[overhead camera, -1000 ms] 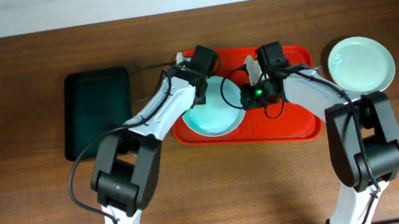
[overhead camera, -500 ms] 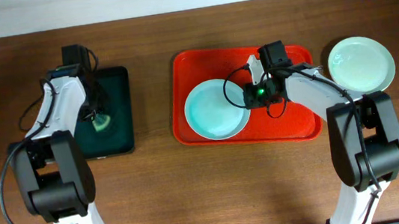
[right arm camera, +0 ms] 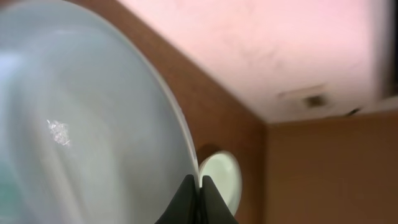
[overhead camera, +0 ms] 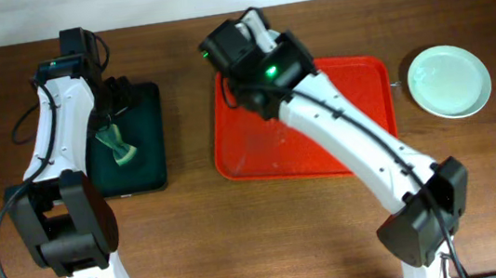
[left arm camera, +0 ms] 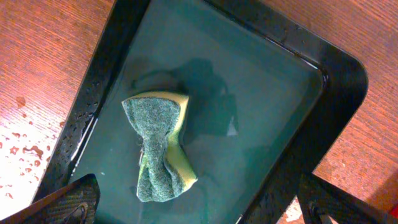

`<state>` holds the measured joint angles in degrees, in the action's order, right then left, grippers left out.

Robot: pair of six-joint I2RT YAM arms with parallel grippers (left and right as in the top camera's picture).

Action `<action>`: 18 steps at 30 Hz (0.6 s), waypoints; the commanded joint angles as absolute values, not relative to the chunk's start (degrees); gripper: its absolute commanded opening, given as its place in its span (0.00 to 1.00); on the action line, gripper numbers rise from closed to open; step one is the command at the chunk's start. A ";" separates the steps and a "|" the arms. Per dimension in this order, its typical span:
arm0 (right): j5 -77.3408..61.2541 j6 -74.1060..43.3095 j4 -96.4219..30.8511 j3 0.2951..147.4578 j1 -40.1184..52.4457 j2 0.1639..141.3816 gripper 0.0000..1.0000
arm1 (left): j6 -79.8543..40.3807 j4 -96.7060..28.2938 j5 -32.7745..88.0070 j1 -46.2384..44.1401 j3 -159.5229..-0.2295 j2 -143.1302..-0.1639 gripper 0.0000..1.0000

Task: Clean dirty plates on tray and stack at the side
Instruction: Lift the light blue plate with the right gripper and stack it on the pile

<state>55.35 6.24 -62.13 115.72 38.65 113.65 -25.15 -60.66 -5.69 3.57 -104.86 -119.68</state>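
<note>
My right gripper [right arm camera: 198,198] is shut on the rim of a pale mint plate [right arm camera: 81,124], which fills the left of the right wrist view and is tilted steeply up off the table. From overhead, the right gripper [overhead camera: 250,36] is raised over the far left corner of the red tray [overhead camera: 361,145], which holds no plates. A second plate [overhead camera: 448,81] lies on the table right of the tray, and the plate [right arm camera: 222,177] shows small behind the fingers. My left gripper [left arm camera: 199,211] is open above a green-yellow sponge [left arm camera: 158,146] lying loose.
The sponge [overhead camera: 119,147] lies in a black tray [overhead camera: 153,168] at the table's left, with water in it. Water drops spot the wood beside the black tray's rim [left arm camera: 336,93]. The right arm spans diagonally across the red tray.
The left gripper opened and let the sponge go into the black tray. The right arm lifted the plate off the red tray and swung up toward the far left corner.
</note>
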 commanded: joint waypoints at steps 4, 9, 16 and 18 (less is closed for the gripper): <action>81.19 28.27 -52.34 116.90 46.50 112.90 0.04 | -25.23 -60.73 -4.91 3.92 -105.47 -118.83 0.99; 72.07 18.83 -53.60 116.14 46.02 112.90 0.04 | -25.23 -60.73 -4.91 3.92 -105.47 -118.83 0.99; 40.01 11.73 -63.51 112.77 30.81 114.32 0.04 | -25.23 -60.73 -4.91 3.92 -105.47 -118.83 0.99; 1.58 7.42 -63.53 110.30 14.59 115.90 0.04 | -25.23 -60.73 -4.91 3.92 -105.47 -118.83 0.99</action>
